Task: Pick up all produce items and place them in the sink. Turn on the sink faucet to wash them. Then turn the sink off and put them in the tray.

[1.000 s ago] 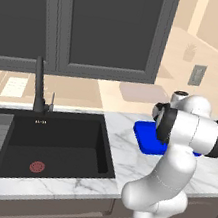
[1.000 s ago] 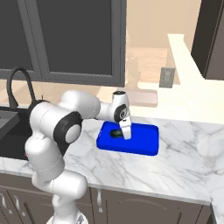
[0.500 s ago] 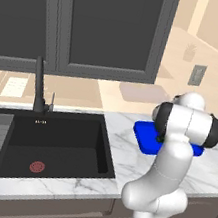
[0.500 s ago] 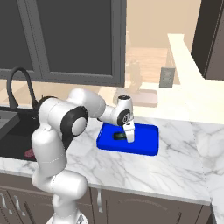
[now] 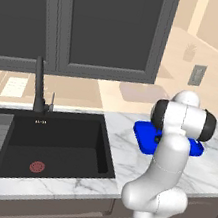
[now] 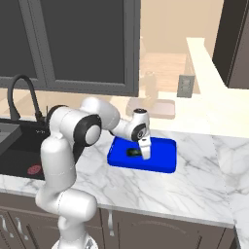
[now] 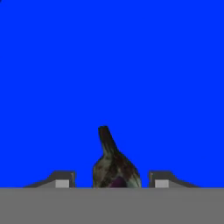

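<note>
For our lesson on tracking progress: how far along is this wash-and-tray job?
Near the end. The matte black sink basin lies empty and no water shows at the slim black faucet. A dark stemmed produce item rests on the bright blue flat tray, the fingers parted beside it. Left: withdrawing.

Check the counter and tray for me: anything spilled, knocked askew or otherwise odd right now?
Nothing stands out. The blue tray sits flat on the marble counter with a dark produce item lying on it below the gripper. In the hand view the item sits between the spread fingertips. The sink shows nothing amiss, no spill.
</note>
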